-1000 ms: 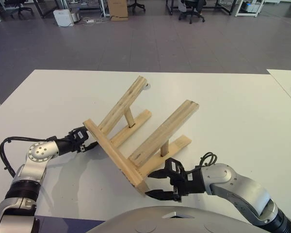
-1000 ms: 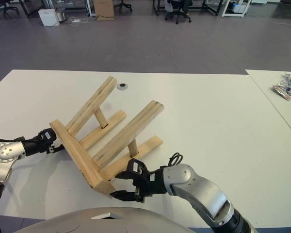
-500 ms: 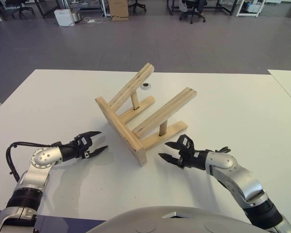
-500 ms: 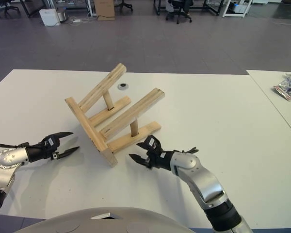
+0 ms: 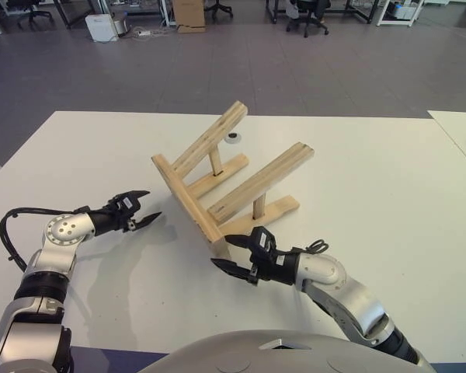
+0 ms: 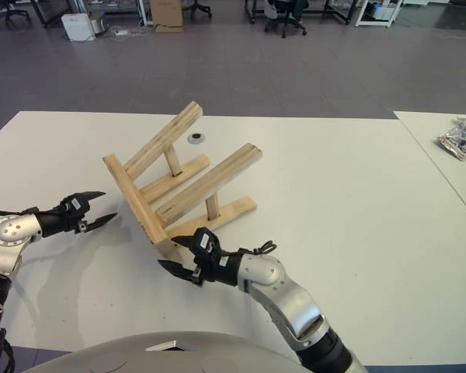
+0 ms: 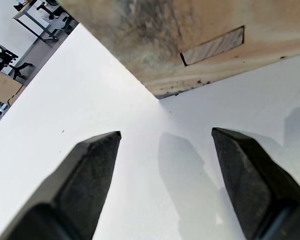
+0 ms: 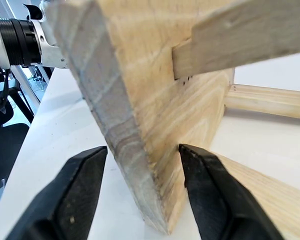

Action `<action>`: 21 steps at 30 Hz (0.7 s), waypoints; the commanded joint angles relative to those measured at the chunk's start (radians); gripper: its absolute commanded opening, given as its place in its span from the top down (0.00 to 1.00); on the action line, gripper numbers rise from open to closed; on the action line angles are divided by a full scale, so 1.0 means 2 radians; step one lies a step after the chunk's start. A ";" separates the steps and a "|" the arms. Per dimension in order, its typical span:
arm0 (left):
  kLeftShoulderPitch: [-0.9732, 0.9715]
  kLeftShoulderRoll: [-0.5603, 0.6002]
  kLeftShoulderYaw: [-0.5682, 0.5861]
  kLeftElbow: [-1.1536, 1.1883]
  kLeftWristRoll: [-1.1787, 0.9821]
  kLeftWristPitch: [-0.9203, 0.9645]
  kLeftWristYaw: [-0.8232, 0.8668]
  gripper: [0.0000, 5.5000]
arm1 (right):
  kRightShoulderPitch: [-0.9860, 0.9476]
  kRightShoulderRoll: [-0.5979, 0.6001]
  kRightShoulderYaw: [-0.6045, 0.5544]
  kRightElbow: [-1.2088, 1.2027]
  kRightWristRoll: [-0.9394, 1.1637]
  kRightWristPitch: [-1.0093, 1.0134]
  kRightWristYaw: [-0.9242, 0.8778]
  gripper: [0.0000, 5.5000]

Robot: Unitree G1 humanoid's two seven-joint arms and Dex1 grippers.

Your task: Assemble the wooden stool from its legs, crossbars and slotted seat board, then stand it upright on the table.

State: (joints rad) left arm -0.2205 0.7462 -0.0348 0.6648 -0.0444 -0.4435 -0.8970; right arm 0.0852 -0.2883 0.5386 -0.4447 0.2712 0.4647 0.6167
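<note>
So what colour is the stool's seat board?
Pale unpainted wood with visible grain; the seat board shows best in the right wrist view.

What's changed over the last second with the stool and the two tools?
Both tools left the seat board and drew back as the stool settled farther out on the table. The right tool then returned, open, astride the board's near corner. The left tool stays open, clear of it. The stool still lies on its side.

Open lab hall: white table (image 5: 388, 171), office chairs (image 5: 307, 17), cardboard box (image 5: 189, 12).
</note>
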 commanded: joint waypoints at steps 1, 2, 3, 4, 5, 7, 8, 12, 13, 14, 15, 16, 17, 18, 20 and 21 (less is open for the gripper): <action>-0.010 0.002 0.001 0.007 0.005 -0.004 -0.005 0.39 | -0.019 0.027 -0.011 0.048 -0.035 -0.024 -0.046 0.51; -0.010 0.002 0.002 0.008 0.004 -0.003 -0.004 0.38 | -0.023 0.037 -0.020 0.069 -0.050 -0.031 -0.068 0.55; -0.010 0.002 0.003 0.008 0.003 -0.003 -0.004 0.38 | -0.026 0.043 -0.023 0.086 -0.062 -0.040 -0.082 0.59; -0.009 0.004 0.005 0.009 0.002 -0.003 -0.004 0.38 | -0.027 0.048 -0.025 0.098 -0.071 -0.049 -0.090 0.62; -0.007 0.006 0.007 0.011 0.000 -0.003 -0.003 0.38 | -0.028 0.051 -0.025 0.106 -0.076 -0.057 -0.094 0.67; -0.001 0.011 0.014 0.015 -0.003 -0.006 -0.003 0.38 | -0.031 0.051 -0.027 0.120 -0.086 -0.074 -0.095 0.73; 0.001 0.012 0.016 0.018 -0.003 -0.007 -0.002 0.38 | -0.035 0.051 -0.031 0.127 -0.090 -0.081 -0.096 0.74; 0.010 0.008 0.023 0.022 -0.003 -0.010 0.001 0.38 | -0.059 0.061 -0.041 0.151 -0.094 -0.102 -0.090 0.75; 0.012 0.006 0.024 0.021 -0.003 -0.011 0.002 0.38 | -0.061 0.063 -0.042 0.154 -0.094 -0.105 -0.089 0.75; 0.015 0.004 0.027 0.020 -0.006 -0.010 0.002 0.38 | -0.057 0.056 -0.046 0.156 -0.090 -0.109 -0.082 0.75; 0.017 0.002 0.030 0.018 -0.011 -0.009 0.001 0.38 | -0.052 0.047 -0.057 0.157 -0.081 -0.111 -0.072 0.75; 0.020 -0.001 0.038 0.012 -0.028 -0.006 -0.010 0.38 | -0.046 0.030 -0.072 0.160 -0.075 -0.115 -0.058 0.75; 0.024 -0.002 0.047 0.003 -0.048 -0.001 -0.025 0.38 | -0.042 0.008 -0.090 0.164 -0.068 -0.119 -0.041 0.75; 0.030 -0.003 0.055 -0.010 -0.072 0.008 -0.043 0.38 | -0.041 -0.011 -0.106 0.170 -0.061 -0.125 -0.024 0.75; 0.045 0.000 0.071 -0.048 -0.122 0.047 -0.085 0.38 | -0.042 -0.053 -0.137 0.174 -0.031 -0.134 0.035 0.75; 0.053 0.002 0.077 -0.069 -0.146 0.072 -0.104 0.38 | -0.041 -0.071 -0.148 0.173 -0.013 -0.136 0.068 0.75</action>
State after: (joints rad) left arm -0.1382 0.7408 0.0964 0.5895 -0.2720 -0.3720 -1.0466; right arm -0.0015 -0.3681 0.2907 -0.1133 0.1989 0.1890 0.6741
